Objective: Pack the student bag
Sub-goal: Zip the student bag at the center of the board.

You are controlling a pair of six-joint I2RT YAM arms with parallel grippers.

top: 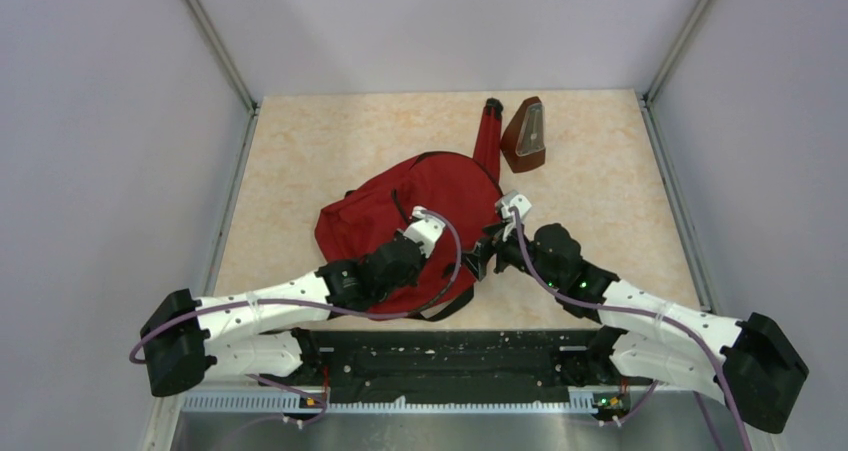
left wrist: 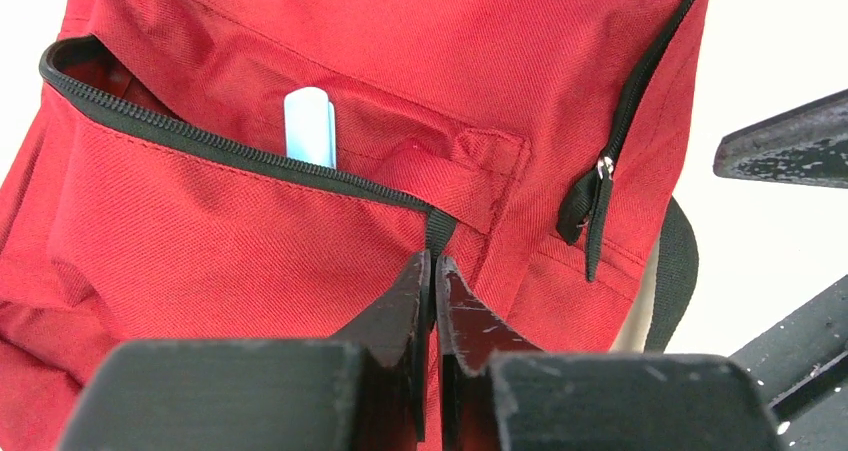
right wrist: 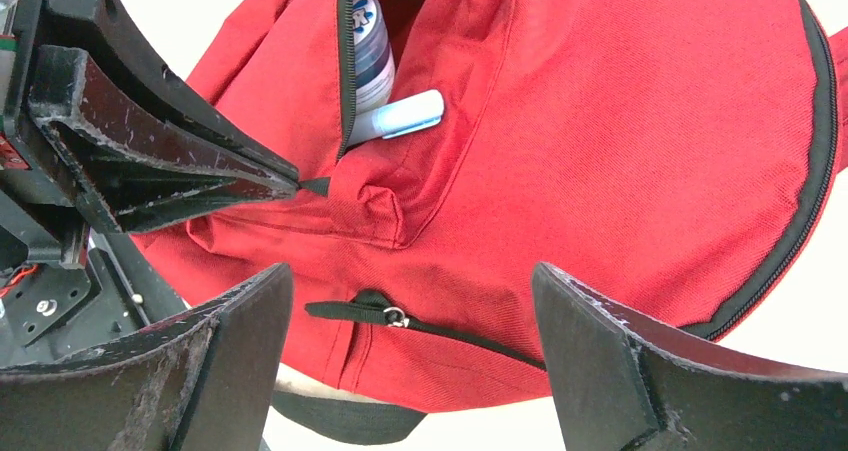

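Note:
The student bag point(top: 400, 206), a red backpack with black zippers, lies flat mid-table. Its front pocket gapes open in the left wrist view point(left wrist: 250, 91); a light blue pen point(left wrist: 308, 126) sticks out, and the right wrist view shows the pen point(right wrist: 405, 119) beside a white, blue-printed tube point(right wrist: 372, 46). My left gripper point(left wrist: 434, 261) is shut on the pocket's black zipper pull tab point(left wrist: 438, 233) at the pocket's end; it also shows in the top view point(top: 462, 261). My right gripper point(right wrist: 412, 276) is open and empty, hovering over the bag's other zipper pull point(right wrist: 395, 316), close beside the left gripper point(right wrist: 290, 181).
A brown pyramid-shaped object point(top: 525, 134) stands at the back, next to the bag's red strap point(top: 489, 136). A black strap point(left wrist: 678, 271) trails off the bag's near edge. Grey walls close in the table on three sides.

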